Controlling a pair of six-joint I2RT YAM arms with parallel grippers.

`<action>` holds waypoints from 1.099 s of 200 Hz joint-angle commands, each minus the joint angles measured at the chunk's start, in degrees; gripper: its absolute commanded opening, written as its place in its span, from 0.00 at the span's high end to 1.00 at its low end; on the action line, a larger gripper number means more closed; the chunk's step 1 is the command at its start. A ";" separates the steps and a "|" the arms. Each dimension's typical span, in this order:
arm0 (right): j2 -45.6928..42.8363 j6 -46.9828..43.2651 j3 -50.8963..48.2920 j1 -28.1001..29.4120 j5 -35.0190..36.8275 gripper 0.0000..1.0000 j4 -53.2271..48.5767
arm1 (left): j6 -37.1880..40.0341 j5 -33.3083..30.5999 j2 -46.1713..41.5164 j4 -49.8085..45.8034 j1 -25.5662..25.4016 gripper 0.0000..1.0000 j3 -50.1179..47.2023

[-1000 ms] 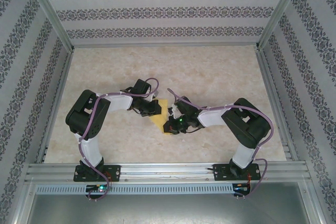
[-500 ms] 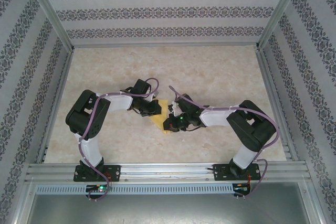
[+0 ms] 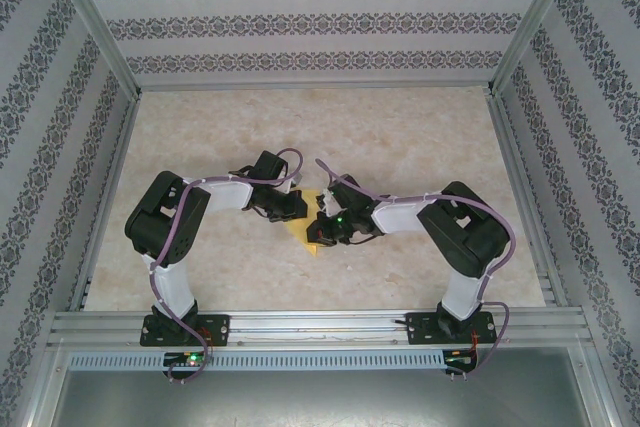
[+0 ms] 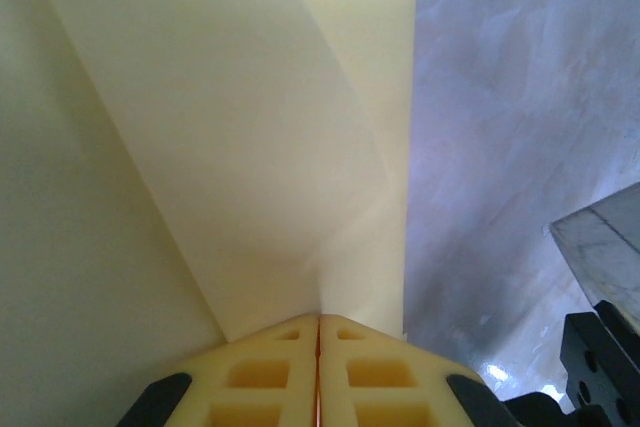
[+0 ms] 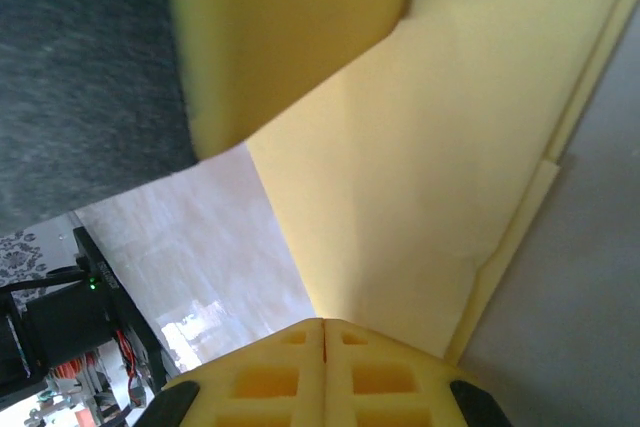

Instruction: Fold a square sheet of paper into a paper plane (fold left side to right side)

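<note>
The square sheet of paper [image 3: 306,236] lies folded and yellow at the middle of the table, between the two arms. My left gripper [image 3: 297,210] is at its left upper side; in the left wrist view the gripper [image 4: 318,318] is shut, and a raised flap of the paper [image 4: 250,127] puckers into the seam between the tips. My right gripper [image 3: 322,230] is over the paper's right part. In the right wrist view it [image 5: 324,323] is shut, its tips resting at the edge of the paper [image 5: 430,167]. A left fingertip [image 5: 280,37] shows above it.
The marble-patterned tabletop [image 3: 400,137] is fenced by aluminium rails [image 3: 320,325] in front and patterned walls [image 3: 310,22] around. The two wrists stand very close together over the paper. Part of the right arm's black body [image 4: 600,367] shows at the left wrist view's corner.
My right gripper has slid slightly away from me across the paper, covering more of it. The left arm has held still and both grippers have stayed shut.
</note>
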 commanded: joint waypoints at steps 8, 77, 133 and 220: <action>0.33 -0.77 -0.37 0.99 0.60 1.00 -0.07 | 1.34 -5.54 2.74 -3.81 0.11 0.92 -0.91; -0.36 0.04 -2.26 2.14 0.86 1.00 0.17 | 1.38 -5.60 2.86 -3.74 0.20 0.92 -1.03; -0.63 0.01 -2.18 2.53 0.34 1.00 0.39 | 1.32 -5.66 2.74 -3.86 0.12 0.92 -1.02; 0.08 -0.04 -1.66 3.19 -0.10 1.00 0.40 | 1.26 -5.72 2.82 -3.82 0.29 0.92 -0.96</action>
